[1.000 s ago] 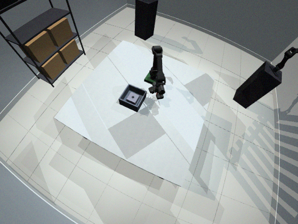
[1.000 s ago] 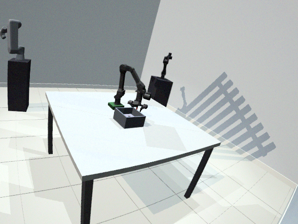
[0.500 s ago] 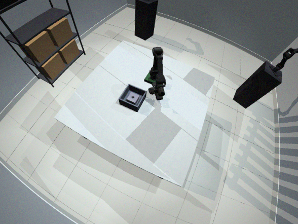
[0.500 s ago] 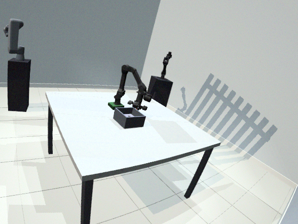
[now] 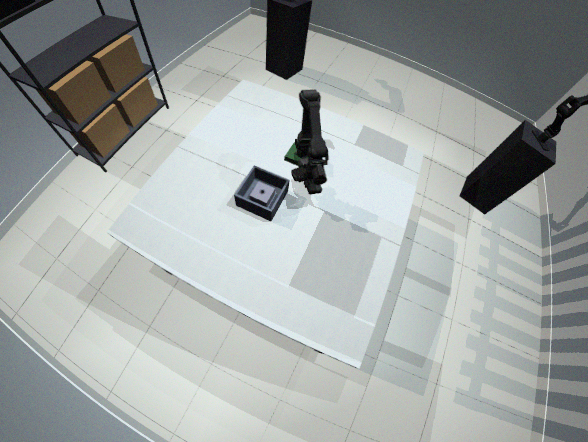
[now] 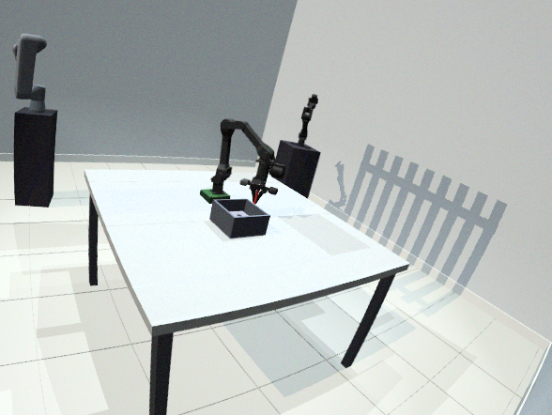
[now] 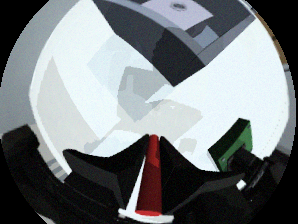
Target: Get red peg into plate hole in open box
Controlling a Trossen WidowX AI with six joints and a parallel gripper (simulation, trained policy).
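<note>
Your gripper (image 5: 314, 191) (image 6: 255, 199) (image 7: 154, 138) is clamped nearly closed on the red peg (image 6: 256, 196) (image 7: 152, 182), with the open box (image 5: 240, 199) (image 6: 251, 228) (image 7: 172, 62) just beside it.

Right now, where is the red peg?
The red peg is between the gripper's fingers, outside the open box, beyond it in the exterior view.
</note>
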